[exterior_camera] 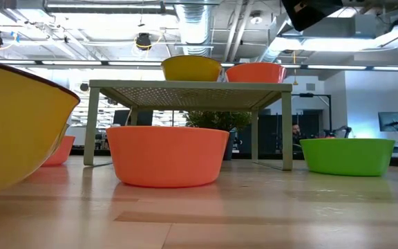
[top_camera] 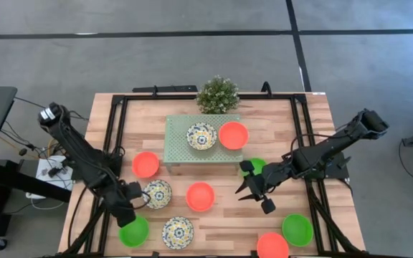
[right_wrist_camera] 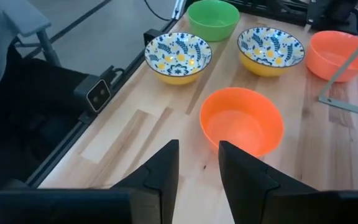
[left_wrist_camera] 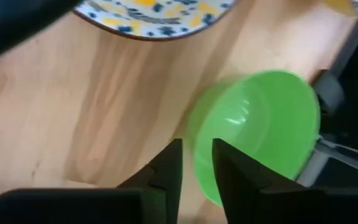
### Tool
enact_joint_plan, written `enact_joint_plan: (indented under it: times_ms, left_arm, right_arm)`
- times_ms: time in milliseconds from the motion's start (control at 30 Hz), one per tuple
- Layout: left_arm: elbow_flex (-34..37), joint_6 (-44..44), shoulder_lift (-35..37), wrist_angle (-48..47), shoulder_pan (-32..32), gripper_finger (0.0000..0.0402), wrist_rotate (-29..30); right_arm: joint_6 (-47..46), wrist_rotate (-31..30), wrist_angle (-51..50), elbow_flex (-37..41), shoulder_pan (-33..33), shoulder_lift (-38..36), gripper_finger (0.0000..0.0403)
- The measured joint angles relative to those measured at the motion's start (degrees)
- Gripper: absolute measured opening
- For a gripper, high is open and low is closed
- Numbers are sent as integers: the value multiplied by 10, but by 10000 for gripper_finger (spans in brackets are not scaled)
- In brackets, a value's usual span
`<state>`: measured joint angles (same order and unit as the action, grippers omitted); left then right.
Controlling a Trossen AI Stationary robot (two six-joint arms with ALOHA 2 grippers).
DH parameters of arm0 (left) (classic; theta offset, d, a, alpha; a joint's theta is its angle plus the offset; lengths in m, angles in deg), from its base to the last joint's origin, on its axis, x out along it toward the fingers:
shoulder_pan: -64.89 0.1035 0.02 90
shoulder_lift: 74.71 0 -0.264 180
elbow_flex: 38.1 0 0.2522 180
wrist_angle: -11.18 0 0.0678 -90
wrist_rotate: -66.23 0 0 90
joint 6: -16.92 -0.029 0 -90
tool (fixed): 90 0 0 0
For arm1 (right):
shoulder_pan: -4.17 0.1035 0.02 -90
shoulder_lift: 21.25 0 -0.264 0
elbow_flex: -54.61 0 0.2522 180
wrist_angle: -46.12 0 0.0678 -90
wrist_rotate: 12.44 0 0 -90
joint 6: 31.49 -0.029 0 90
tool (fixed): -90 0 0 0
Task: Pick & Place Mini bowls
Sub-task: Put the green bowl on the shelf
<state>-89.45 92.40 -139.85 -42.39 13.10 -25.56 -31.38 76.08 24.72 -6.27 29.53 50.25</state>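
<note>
- Two mini bowls are seen on the pale green platform at the far middle of the bench: a patterned bowl and an orange-red bowl, both empty.
- The other bowls are spread over the bench, among them a green bowl at the near left and an orange-red one at the centre.
- The left tool is held just above the near-left green bowl, fingers narrowly parted, nothing gripped.
- The right tool is poised right of centre, slightly open and empty.
</note>
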Motion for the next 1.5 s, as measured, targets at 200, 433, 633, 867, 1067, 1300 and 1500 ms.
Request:
enact_joint_plan:
  times_ms: [200,433,633,867,1067,1300,1500]
  left_arm:
    - [9,-63,-37,4,0,125,-13]
    - [9,-77,-87,50,0,132,-26]
    - [9,-77,-103,61,0,121,-46]
    - [9,-37,-51,60,0,118,-58]
    - [9,-15,-17,66,0,118,-28]
    - [8,-15,-74,128,0,117,-57]
    - [8,-33,-138,129,0,117,-88]
  right_arm:
    - [0,0,2,0,-13,0,108]
    - [-2,0,4,0,-23,0,108]
    - [-1,0,4,0,-30,0,108]
    - [-1,0,4,0,-30,0,108]
    - [-1,0,3,0,-30,0,108]
    - [-1,0,2,0,-30,0,108]
    - [-1,0,2,0,-30,0,108]
